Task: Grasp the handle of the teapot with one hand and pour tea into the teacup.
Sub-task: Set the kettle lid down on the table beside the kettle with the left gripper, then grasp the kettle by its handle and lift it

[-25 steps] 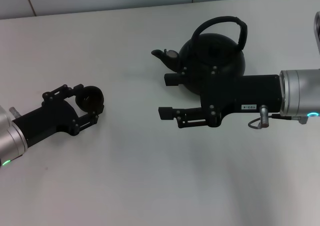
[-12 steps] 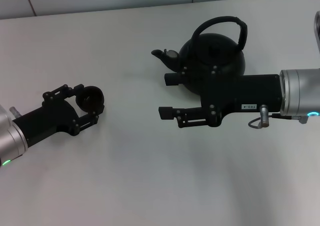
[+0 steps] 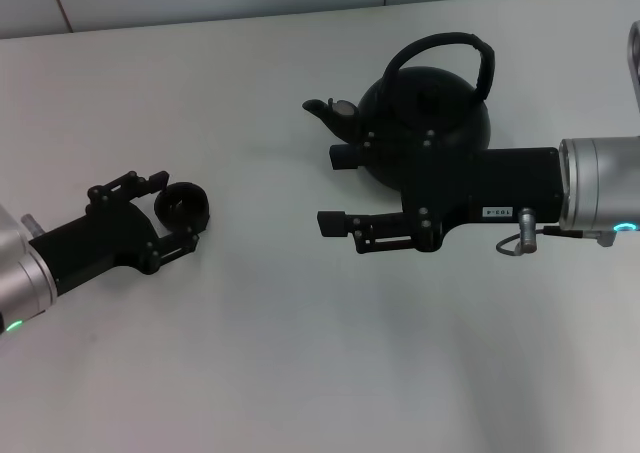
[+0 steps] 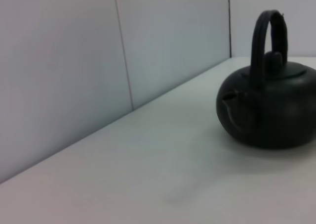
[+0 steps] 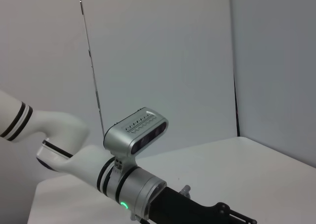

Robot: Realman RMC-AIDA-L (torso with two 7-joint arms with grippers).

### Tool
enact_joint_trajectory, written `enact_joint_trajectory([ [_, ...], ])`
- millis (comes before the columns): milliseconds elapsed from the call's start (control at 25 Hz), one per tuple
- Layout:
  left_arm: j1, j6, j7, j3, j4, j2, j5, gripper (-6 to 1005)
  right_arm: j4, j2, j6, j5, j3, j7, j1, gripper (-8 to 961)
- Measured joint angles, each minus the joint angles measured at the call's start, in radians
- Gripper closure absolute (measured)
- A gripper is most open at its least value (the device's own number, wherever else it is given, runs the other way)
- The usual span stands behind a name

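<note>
Currently, head view: white table [image 3: 300, 353] w/ both arms low over it. Teapot [image 3: 430, 123] stands upright at the far right-centre of the table, spout [image 3: 322, 108] pointing toward the robot's left, handle [image 3: 440, 48] arched over the lid and free of any contact.

Right gripper [image 3: 333, 190]: positioned in front of the teapot, on the near side, arm entering horizontally from the right edge. Jaws apart, nothing between them. Far finger overlaps the pot's lower body in the head view; actual contact can't be told. Near finger [image 3: 345, 225] lies clear of the pot over bare table.

Left gripper [image 3: 180, 213]: at the left side of the table, well apart from the teapot. Teacup [image 3: 181, 203] sits between its fingers, jaws closed around the cup, opening facing up. No tea visible in the cup or at the spout.

Left wrist view: teapot [image 4: 269, 110] w/ handle [image 4: 269, 33] upright, on the table [image 4: 123, 174], grey wall panels [image 4: 98, 61] behind.

Right wrist view: left arm [image 5: 123, 179] w/ green status light, white wall [image 5: 163, 51] behind.
</note>
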Motion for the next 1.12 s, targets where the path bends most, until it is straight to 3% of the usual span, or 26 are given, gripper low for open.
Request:
enact_joint_trajectory([
  [1000,0.007,-0.002,-0.063,-0.007,0.052,0.003,0.01,236,0.002,0.001,0.014,0.0,-0.001,-0.001,0.001,267],
  [1120,0.01,-0.003,-0.063,-0.004,0.06,0.003,0.01,172,0.002,0.002,0.015,0.0,-0.001,-0.002,0.002,269],
])
